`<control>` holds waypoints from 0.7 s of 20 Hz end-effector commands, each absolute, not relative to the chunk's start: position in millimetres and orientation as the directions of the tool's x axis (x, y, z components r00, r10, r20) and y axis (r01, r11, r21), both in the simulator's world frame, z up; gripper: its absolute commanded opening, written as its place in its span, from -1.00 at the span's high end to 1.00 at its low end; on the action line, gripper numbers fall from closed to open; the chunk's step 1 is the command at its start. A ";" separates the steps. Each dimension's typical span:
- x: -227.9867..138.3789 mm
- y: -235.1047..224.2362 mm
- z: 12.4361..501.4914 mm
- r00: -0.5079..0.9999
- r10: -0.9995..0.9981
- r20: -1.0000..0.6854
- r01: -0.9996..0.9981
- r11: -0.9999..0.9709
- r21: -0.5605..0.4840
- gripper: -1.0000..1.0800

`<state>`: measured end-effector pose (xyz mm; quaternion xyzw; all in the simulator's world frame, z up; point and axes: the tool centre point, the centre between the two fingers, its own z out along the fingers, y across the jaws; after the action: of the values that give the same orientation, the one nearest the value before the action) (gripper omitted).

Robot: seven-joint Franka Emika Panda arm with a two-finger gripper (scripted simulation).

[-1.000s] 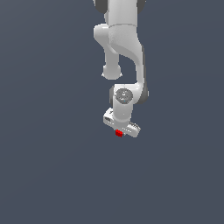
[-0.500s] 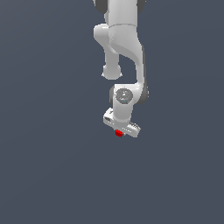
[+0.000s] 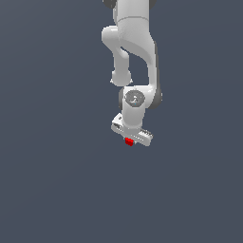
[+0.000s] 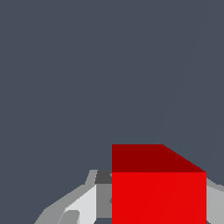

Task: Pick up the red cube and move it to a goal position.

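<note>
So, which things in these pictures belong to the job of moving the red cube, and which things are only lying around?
Belongs to the job:
- red cube, sitting between the fingers in the wrist view
- gripper, fingers on both sides of the cube

Only lying around:
- nothing; apart from the white arm, only a plain grey background shows, and no goal marker is in view

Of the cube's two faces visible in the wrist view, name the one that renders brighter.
On the small red cube, the large square face filling the view's lower part is brighter; the slanted face adjoining it is darker red. White pincer fingers flank it.
</note>
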<state>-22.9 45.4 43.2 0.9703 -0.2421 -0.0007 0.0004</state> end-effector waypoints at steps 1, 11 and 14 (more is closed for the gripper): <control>-24.3 45.0 57.3 0.883 -0.470 0.000 -0.470 -0.883 0.000 1.00; -36.8 41.1 148.4 0.882 -0.471 0.000 -0.471 -0.882 0.000 1.00; -41.4 39.7 184.5 0.882 -0.471 0.000 -0.471 -0.882 0.000 1.00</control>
<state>-38.8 40.5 165.8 0.9702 -0.2425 -0.0005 -0.0001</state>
